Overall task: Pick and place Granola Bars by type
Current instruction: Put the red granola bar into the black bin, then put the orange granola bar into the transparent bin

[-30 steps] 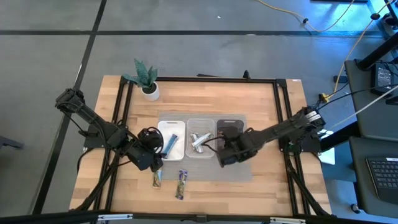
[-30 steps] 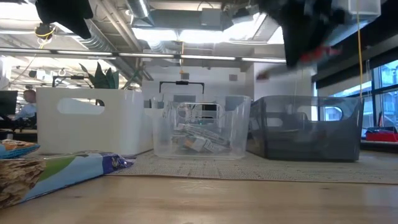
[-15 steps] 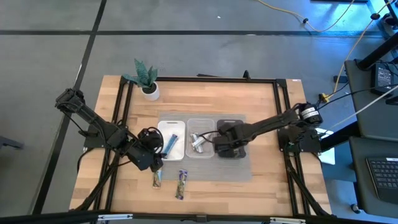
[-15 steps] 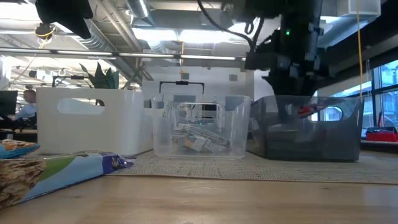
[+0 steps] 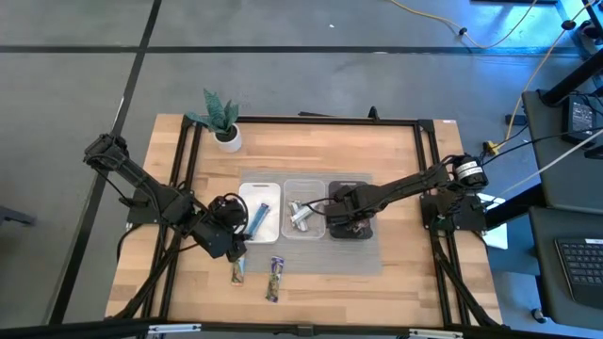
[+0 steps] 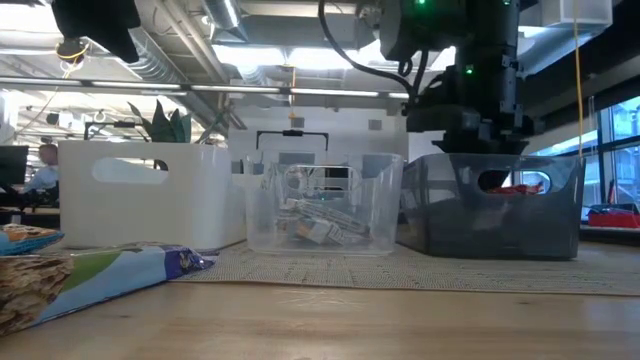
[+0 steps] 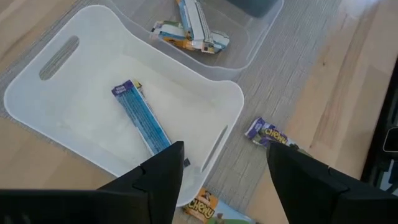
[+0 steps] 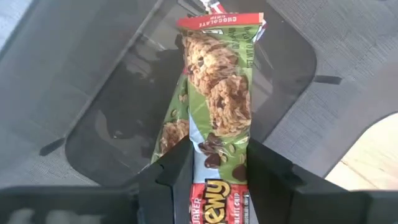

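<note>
My right gripper [image 5: 342,218] is down inside the dark tray [image 5: 364,186], shut on a brown-green-red granola bar [image 8: 221,93]. Red wrapper shows through the tray's handle hole [image 6: 515,186] in the low view. Another green bar [image 8: 169,134] lies on the tray floor. My left gripper [image 7: 225,149] is open and empty, hovering over the near edge of the white tray [image 7: 56,93], which holds one blue bar [image 7: 143,118]. Silver-white bars [image 7: 193,28] lie in the clear tray [image 5: 316,185]. Two more brown-green bars [image 5: 238,271] [image 5: 274,279] rest flat on the table, nearer than the trays. My right gripper pinches the granola bar between its two fingers at its red, labelled end [image 8: 217,183]. The fingers come from above, slanting down, and lie along the bar. The bar points away from them, down into the dark tray; whether its far end [image 8: 221,22] touches the floor I cannot tell.
The three trays stand side by side on a grey mat [image 5: 316,259]. A potted plant [image 5: 222,121] stands at the far left corner. Bare wood lies to the right of the trays and along the near edge. A person sits far off in the room [image 6: 42,165].
My right gripper has carried the bar from above the dark tray's near side toward the far edge and down into the tray, staying shut on it. The left arm has kept still.
</note>
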You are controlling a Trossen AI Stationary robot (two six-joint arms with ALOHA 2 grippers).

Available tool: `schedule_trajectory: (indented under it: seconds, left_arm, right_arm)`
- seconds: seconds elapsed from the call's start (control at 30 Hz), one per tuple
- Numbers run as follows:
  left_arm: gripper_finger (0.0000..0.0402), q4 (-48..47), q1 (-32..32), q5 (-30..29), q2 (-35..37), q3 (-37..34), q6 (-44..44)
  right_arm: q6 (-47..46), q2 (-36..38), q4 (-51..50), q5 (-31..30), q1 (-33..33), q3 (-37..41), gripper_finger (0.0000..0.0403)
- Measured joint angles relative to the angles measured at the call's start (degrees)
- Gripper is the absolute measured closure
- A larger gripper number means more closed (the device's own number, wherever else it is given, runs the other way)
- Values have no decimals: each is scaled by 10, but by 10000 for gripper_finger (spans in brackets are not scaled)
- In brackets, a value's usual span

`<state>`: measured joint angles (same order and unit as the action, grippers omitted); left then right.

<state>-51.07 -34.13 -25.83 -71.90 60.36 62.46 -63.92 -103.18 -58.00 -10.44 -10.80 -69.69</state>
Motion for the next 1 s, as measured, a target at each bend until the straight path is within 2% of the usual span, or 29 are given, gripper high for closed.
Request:
schedule_trajectory:
  seconds: [0.27,0.5,0.63,0.8,1.0]
  left_arm:
    - [180,0,0,1,0,0,1]
    - [181,0,0,3,0,0,47]
    - [178,0,0,35,0,0,63]
    - [178,0,-7,98,0,0,143]
    - [180,-2,-43,139,-21,0,279]
  right_arm:
    - [44,0,-13,2,8,-7,238]
    - [134,0,-88,-3,8,-81,225]
    - [187,10,-128,-7,1,-135,227]
    - [254,92,-120,-12,-38,-139,229]
    - [236,215,-114,-39,-81,-118,229]
